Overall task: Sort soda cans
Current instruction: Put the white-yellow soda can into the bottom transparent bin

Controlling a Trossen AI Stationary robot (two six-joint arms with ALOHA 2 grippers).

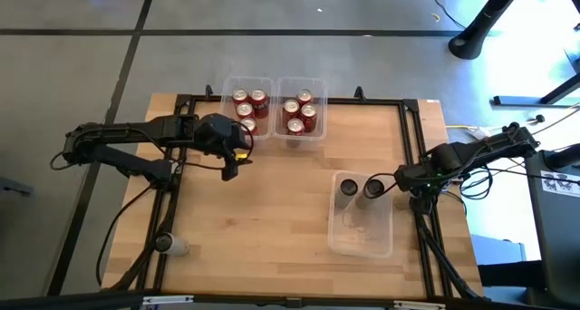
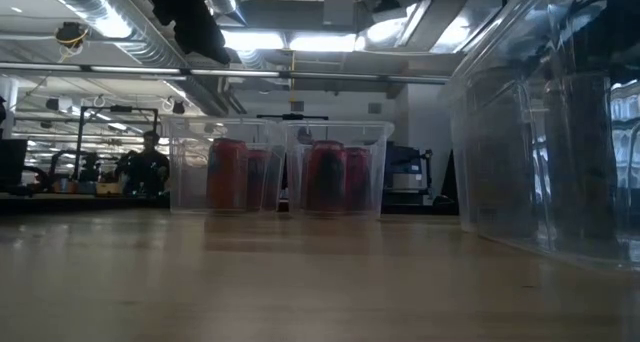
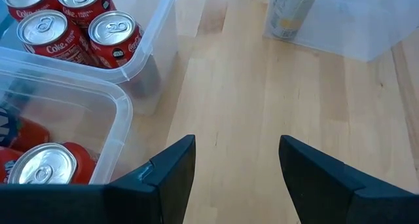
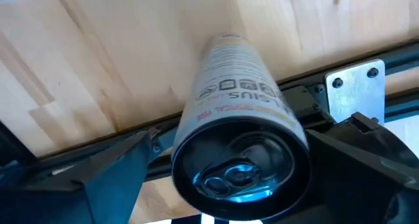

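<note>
**Grey can at the near bin, red cans already binned**

You are near the end of the sort, by the look of the table. The red soda cans (image 1: 248, 109) stand in two clear bins (image 1: 314, 136) at the far edge, and the left wrist view reads "Coke" on several of them. Two grey cans (image 1: 348, 188) sit at the far end of a third clear bin (image 1: 361, 242) on the right side of the table. One more can (image 1: 169, 245) lies on its side at the near left edge, just inside the left frame rail.

Your right gripper (image 1: 391, 185) is just right of the third bin, fingers spread wide on either side of a grey can (image 4: 239, 152); the wrist view shows gaps between can and fingers, so I judge it not yet gripped. Its label shows "SIUS", likely part of a longer word; the smaller print is unreadable.

Your left gripper (image 3: 237, 178) hangs just beside the red bins, fingers apart, pinching nothing.

Next, I would close the right gripper on the can and put it in the third bin, then send the left arm for the stray can.
</note>
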